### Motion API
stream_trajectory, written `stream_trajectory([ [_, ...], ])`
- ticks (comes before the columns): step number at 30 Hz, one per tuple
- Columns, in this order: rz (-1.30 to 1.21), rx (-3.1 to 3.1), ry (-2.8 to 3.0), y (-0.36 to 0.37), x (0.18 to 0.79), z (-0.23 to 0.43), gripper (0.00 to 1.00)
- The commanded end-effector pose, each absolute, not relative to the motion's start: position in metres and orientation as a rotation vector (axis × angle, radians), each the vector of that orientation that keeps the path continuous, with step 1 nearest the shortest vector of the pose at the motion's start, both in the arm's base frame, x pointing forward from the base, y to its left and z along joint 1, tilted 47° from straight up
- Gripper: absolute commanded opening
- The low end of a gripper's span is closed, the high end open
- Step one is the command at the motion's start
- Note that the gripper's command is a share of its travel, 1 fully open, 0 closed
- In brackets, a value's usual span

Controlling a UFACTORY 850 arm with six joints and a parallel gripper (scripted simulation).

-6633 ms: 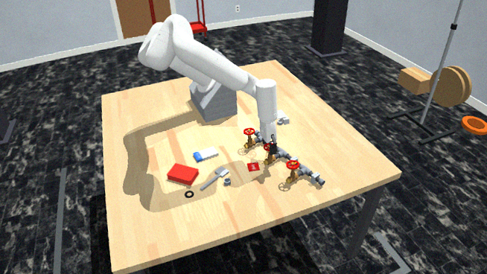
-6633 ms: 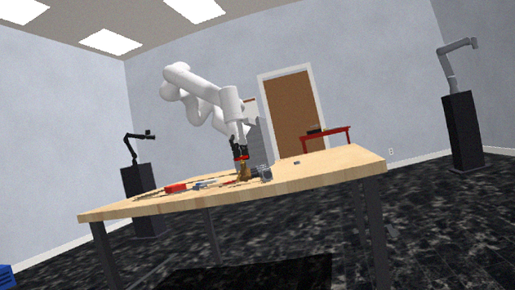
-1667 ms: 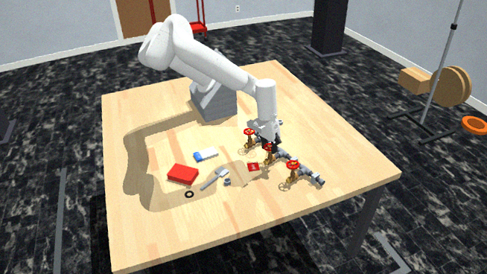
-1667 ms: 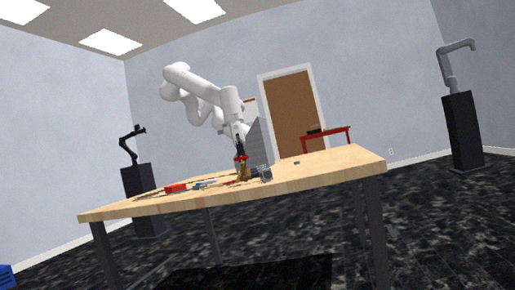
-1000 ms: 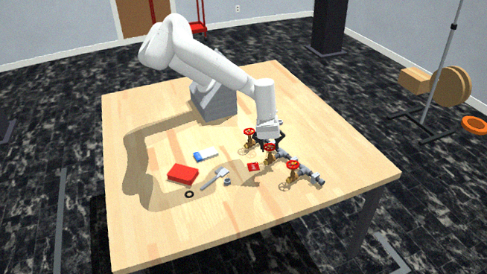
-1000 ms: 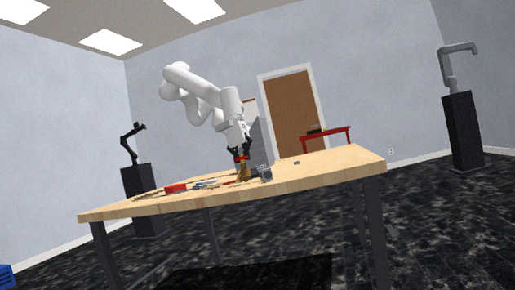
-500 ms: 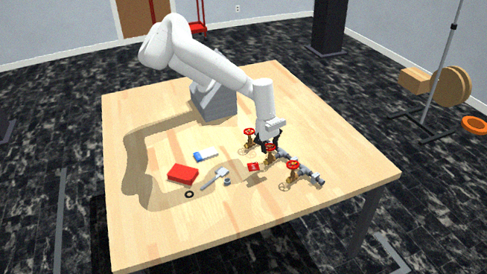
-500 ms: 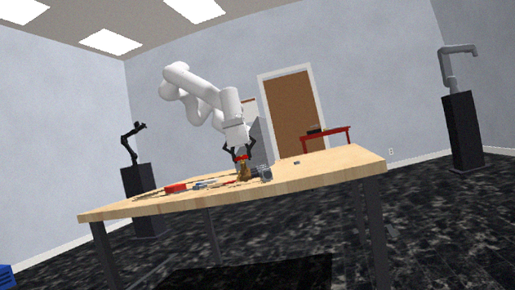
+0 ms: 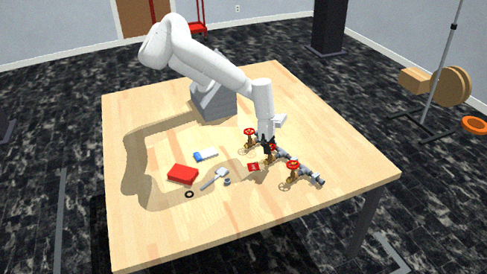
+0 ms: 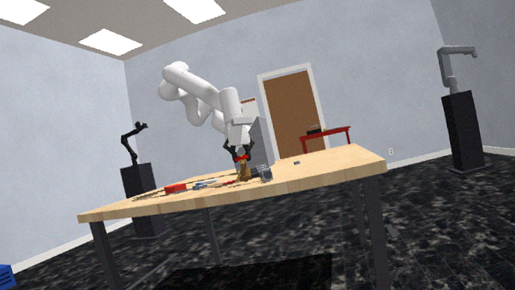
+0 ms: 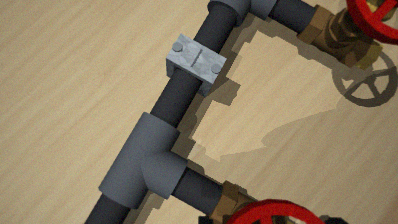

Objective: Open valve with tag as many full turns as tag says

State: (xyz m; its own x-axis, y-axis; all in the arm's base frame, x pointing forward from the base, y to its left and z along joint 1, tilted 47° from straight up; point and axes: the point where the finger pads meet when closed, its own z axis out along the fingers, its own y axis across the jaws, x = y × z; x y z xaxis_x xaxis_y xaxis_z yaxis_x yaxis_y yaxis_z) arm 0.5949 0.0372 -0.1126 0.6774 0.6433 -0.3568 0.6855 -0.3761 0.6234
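Observation:
A dark pipe [image 9: 300, 167] lies on the wooden table with three brass valves, each with a red handwheel: a far one [image 9: 249, 132], a middle one [image 9: 272, 147] and a near one [image 9: 292, 164]. A red tag [image 9: 253, 166] lies beside the middle valve. My gripper [image 9: 268, 146] points straight down and is open at the middle valve's handwheel; it also shows in the exterior view [image 10: 241, 157]. In the wrist view that handwheel [image 11: 272, 214] sits at the bottom edge, and another valve's handwheel [image 11: 375, 20] is at the top right. The fingertips are hidden there.
A grey clamp [image 11: 196, 59] holds the pipe [image 11: 170, 105] to the table. Left of the valves lie a red box [image 9: 182, 173], a blue and white pad [image 9: 205, 153], a grey tool [image 9: 214, 177], a small grey cylinder [image 9: 227, 181] and a black ring [image 9: 188, 191]. The arm's base [image 9: 212, 100] stands behind.

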Motion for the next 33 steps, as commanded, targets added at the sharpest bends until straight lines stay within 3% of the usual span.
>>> stream_trajectory([
  [1,-0.25,1.973,1.292,0.0379,0.5956,-0.1122,0.0],
  [12,-0.51,1.695,1.687,0.0379,0.5956,-0.1122,0.0],
  [24,-0.517,1.688,1.695,0.0379,0.5956,-0.1122,0.0],
  [25,-0.517,1.688,1.695,0.0379,0.5956,-0.1122,1.0],
  [33,-0.517,1.688,1.695,0.0379,0.5956,-0.1122,1.0],
])
